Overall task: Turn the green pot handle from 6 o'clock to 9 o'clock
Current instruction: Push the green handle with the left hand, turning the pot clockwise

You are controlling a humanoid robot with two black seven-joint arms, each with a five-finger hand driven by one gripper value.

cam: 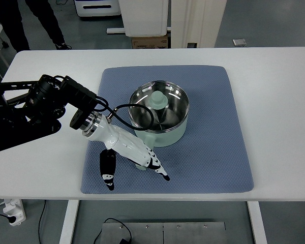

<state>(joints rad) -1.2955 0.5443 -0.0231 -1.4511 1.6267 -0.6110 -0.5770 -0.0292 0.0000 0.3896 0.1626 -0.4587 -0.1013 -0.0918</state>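
Well, the left hand [134,157] hangs over the pot handle [141,165], fingers [160,173] loosely spread; whether they grip it, I cannot tell. The green pot [159,113] sits just beyond the fingers on the blue mat [213,127]. It looks light, rigid and slick; the handle seems the place to hold.

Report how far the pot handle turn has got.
Done: the left robot hand has reached the near side of the green pot on the blue mat. In hand: fingers over what looks like the handle, largely hidden, near 6 o'clock. Left: the swing to 9 o'clock.
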